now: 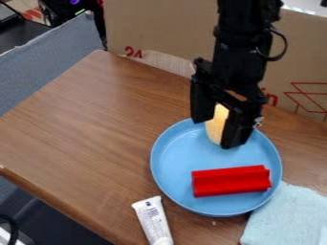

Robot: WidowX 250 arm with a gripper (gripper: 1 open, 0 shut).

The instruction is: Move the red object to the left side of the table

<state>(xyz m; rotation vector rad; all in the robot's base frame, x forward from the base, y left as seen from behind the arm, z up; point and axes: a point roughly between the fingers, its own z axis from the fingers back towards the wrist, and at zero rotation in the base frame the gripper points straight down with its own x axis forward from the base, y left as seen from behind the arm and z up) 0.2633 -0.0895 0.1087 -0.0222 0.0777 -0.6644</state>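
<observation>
The gripper, jaws apart, hangs over the far side of the blue plate; the red object lies nearer, lengthwise left-to-right.

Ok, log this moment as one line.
hand: open, over blue plate | red bar: on plate, untouched | egg-shaped object: behind hand
</observation>
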